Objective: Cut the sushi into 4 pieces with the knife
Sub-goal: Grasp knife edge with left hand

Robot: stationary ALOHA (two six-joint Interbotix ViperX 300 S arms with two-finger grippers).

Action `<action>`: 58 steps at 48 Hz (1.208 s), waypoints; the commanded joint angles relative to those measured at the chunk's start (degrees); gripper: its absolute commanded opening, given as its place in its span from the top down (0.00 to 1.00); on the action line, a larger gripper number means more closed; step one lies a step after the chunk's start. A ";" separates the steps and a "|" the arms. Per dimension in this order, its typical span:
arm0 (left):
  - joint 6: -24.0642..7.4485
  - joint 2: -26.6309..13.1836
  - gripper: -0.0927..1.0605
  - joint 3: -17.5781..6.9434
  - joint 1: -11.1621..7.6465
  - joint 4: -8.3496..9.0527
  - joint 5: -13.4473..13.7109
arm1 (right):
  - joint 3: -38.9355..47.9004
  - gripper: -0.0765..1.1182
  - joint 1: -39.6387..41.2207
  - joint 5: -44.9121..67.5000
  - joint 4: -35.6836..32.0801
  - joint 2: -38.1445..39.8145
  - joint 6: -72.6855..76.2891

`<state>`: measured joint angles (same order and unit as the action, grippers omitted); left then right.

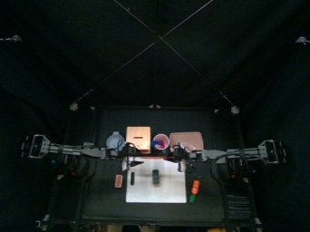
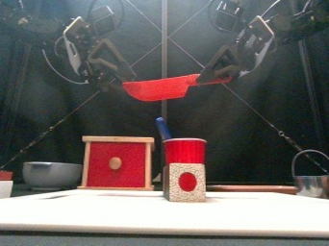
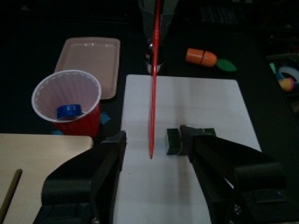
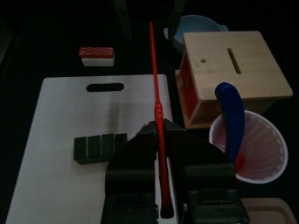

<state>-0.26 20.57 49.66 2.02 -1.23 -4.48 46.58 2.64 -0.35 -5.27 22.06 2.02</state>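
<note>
Knife [image 2: 161, 87] hangs high over the surface. Its handle is clamped in the closed right gripper [image 4: 162, 140], and its tip sits between the open left gripper's [image 3: 152, 140] jaws. Sushi [image 4: 98, 150] lies whole on the white board [image 4: 70, 105]. Before lowering, the blade should probably be edge-down and square across the roll.

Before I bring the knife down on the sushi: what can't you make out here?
Sushi roll: right wrist view, one end is behind the right gripper, so the block count is unclear.
Top view: roll too small to make out.
Front view: roll visible only end-on, so the red knife's line over it is unknown.
Left wrist view: roll shows only partly; the left gripper covers part of the white board.
</note>
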 commanded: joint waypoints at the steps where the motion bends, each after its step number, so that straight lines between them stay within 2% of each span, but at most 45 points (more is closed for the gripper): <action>1: 0.09 -1.41 0.17 -2.90 0.09 0.44 0.88 | -1.49 0.71 -0.35 0.62 0.00 0.26 -0.09; 17: 0.09 -5.89 0.17 -6.06 0.62 0.88 5.80 | -1.23 0.71 -0.97 0.62 0.00 -0.18 -0.09; 40: 0.09 -6.15 0.19 -6.77 0.62 2.20 5.80 | -0.88 0.71 -1.14 0.53 0.00 -0.26 0.00; 47: 0.00 -6.15 0.28 -6.77 0.70 2.64 5.62 | -0.88 0.71 -1.14 0.62 0.00 -0.26 0.00; 58: 0.00 -6.33 0.51 -6.33 0.70 2.81 5.54 | -1.49 0.71 -1.14 0.62 0.35 -0.70 0.09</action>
<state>-0.35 14.24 44.30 2.55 1.41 1.58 46.58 1.76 -0.26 -5.19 20.92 2.11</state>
